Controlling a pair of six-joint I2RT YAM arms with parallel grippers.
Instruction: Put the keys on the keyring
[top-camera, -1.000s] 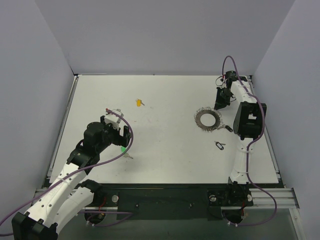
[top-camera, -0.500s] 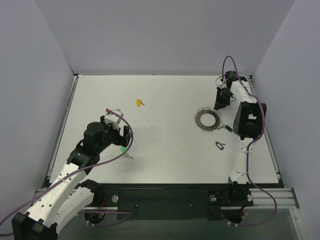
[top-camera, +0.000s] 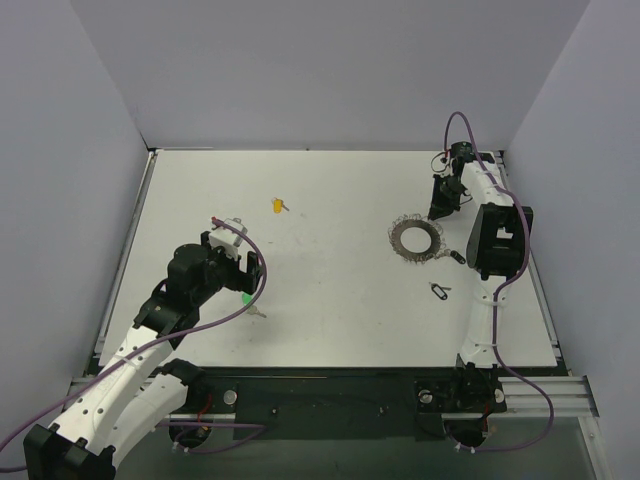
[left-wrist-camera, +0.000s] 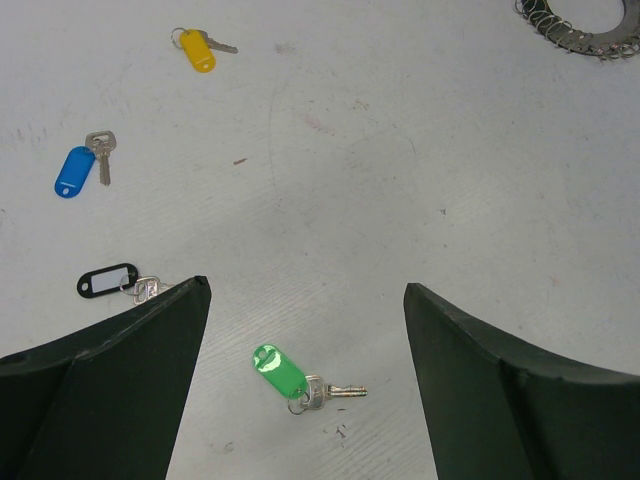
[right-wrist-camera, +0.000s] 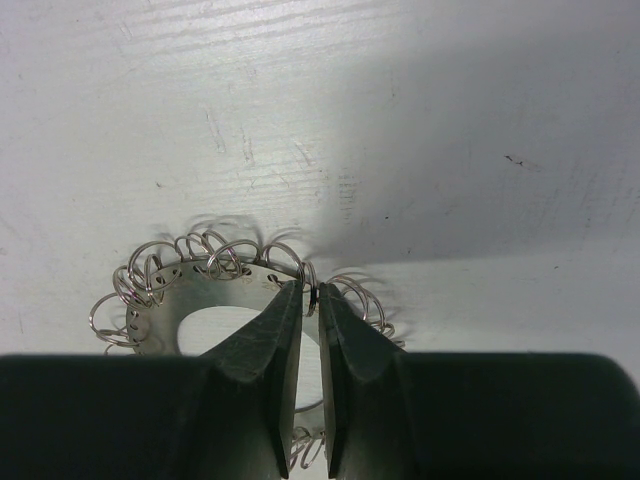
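Right gripper (right-wrist-camera: 310, 298) is slightly open around a small loop at the keyring's rim. Well apart from the keyring, left gripper (left-wrist-camera: 307, 290) hangs wide open above 1 green-tagged key (left-wrist-camera: 285, 372).

You have the keyring (top-camera: 416, 238) on the right half of the table (top-camera: 330, 320), with the right gripper (top-camera: 440, 212) at its far right edge. One key (top-camera: 279, 206) lies toward the back, left of centre. A second key (left-wrist-camera: 300, 378) lies on the table under the gap of the left gripper (left-wrist-camera: 306, 288). In that wrist view, a third key (left-wrist-camera: 82, 165) and a fourth key (left-wrist-camera: 120, 284) lie further left.
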